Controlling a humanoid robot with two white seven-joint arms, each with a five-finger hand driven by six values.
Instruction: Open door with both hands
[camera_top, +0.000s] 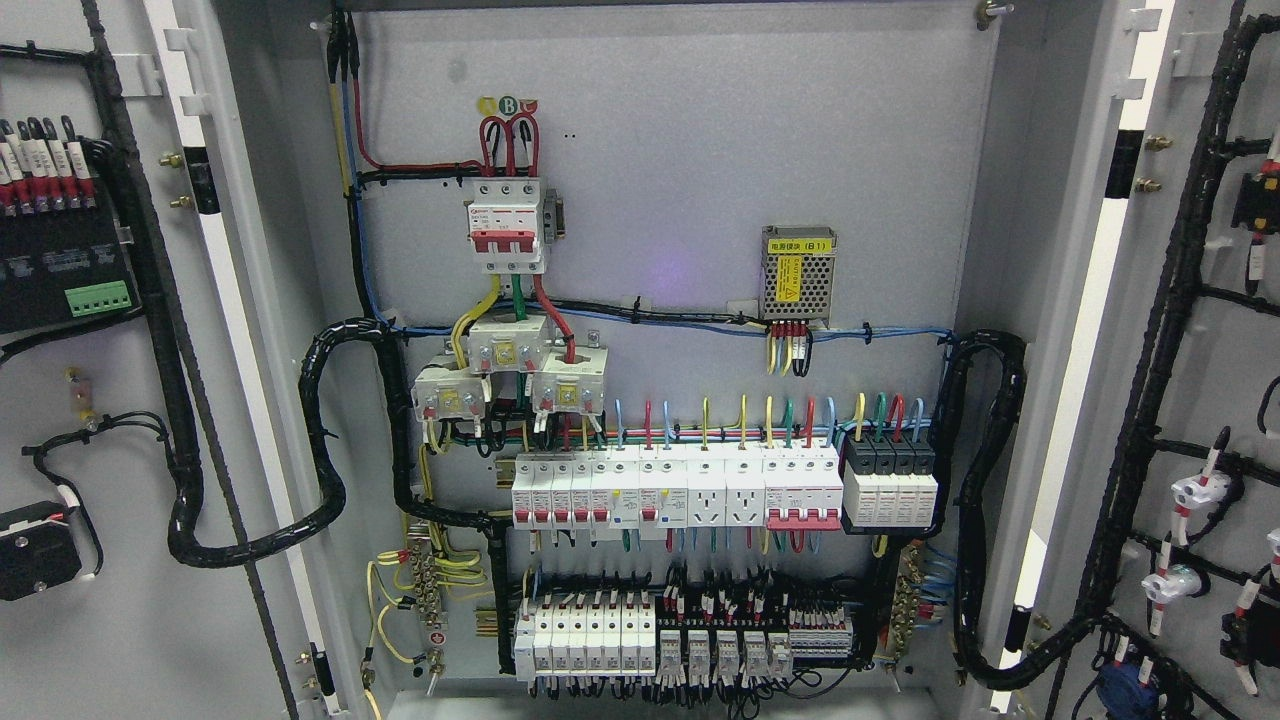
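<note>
Head view: cabinet is wide open. Left door (120, 400) swung out at pic's left, right door (1200, 400) out at right, both showing inner faces w/ wiring. No robot hand or arm in frame, so can't tell if fingers are apart or closed. Task looks done.

Risks, as a guess: a door could drift back w/o a hand on it. The black loom (320, 440) bridges the left hinge gap & another loom (985, 480) the right; over-swinging could strain them. Exposed breakers (680, 485) inside: any blind reach risks contact.
</note>
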